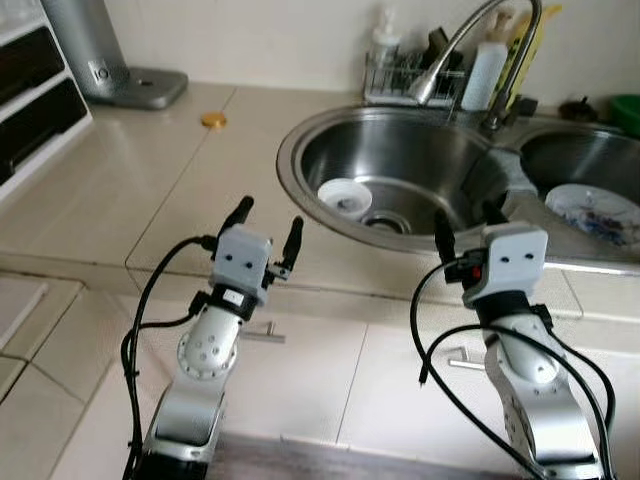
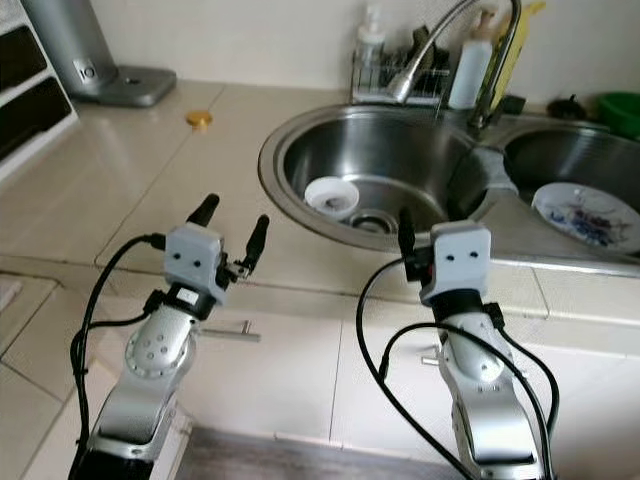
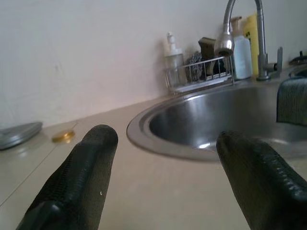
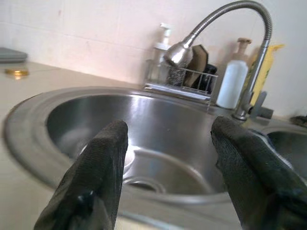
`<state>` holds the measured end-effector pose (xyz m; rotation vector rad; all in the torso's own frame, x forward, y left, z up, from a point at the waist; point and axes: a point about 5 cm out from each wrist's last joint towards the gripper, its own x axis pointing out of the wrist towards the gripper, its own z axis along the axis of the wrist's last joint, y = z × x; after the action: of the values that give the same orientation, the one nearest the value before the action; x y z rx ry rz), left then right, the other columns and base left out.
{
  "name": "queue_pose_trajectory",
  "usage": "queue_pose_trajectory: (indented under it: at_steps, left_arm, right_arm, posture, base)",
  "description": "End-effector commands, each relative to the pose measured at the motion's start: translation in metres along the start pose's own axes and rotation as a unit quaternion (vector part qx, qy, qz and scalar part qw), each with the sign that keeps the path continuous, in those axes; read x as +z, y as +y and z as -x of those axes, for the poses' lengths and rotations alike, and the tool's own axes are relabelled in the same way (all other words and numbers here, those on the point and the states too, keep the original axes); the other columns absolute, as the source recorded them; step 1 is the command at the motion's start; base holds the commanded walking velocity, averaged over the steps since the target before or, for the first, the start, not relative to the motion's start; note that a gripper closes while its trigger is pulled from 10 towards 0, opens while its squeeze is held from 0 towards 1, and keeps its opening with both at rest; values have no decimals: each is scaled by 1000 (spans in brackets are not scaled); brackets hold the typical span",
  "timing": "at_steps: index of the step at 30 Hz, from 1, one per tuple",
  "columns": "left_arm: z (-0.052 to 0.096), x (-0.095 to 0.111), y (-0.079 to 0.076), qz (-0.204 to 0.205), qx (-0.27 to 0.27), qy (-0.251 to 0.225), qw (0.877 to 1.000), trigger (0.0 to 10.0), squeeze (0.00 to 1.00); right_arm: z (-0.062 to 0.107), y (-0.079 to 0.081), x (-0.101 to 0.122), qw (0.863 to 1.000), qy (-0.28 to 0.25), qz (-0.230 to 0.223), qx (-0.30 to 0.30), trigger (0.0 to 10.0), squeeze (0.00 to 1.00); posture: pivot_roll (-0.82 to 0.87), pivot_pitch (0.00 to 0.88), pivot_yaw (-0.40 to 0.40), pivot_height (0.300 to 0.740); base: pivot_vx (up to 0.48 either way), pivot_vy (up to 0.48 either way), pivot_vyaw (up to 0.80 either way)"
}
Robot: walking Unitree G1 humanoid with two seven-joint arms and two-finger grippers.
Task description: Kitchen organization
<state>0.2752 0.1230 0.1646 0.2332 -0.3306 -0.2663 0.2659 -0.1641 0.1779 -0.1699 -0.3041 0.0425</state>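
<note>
Nearest, the left gripper (image 1: 266,229) hovers over the beige counter (image 1: 150,190), fingers spread wide and holding nothing. The right gripper (image 1: 468,228) hangs at the sink (image 1: 300,150) rim, likewise wide and empty. Beyond, a white bowl (image 1: 344,197) sits in the left basin; a patterned plate (image 1: 594,212) lies in the right one.

Open counter (image 1: 150,190) is lying ahead, a gold lid (image 1: 213,120) sitting far back. The tap (image 1: 470,40) is arching over the sink (image 1: 300,150), where a white cup (image 1: 344,197) is resting beside the drain.
</note>
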Motion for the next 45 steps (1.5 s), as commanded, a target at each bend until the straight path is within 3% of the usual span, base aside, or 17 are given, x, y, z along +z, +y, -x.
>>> queue_pose_trajectory:
  at_steps: [1,17,27,45]
  left_arm:
    - [0,3,0,2,-2,-2,1000,10000,0]
    - [0,1,1,8,6,1,1000,10000,0]
    - [-1,2,-1,12,3,0,1000,10000,0]
    - [1,2,-1,0,3,-4,1000,10000,0]
  right_arm:
    - [-1,-1,0,1000,-2,2,-6,10000,0]
    - [-3,-5,-2,1000,6,-1,-17,10000,0]
    - [-4,-7,-2,1000,8,1,-20,10000,0]
    - [-4,-6,-3,1000,8,9,-15,10000,0]
  posture:
    - [19,0,-20,740]
    - [15,0,-28,740]
    - [8,0,-29,740]
    - [10,0,-29,740]
  base:
    - [-285,0,0]
    - [-89,0,0]
    - [0,409,-503]
    - [0,0,0]
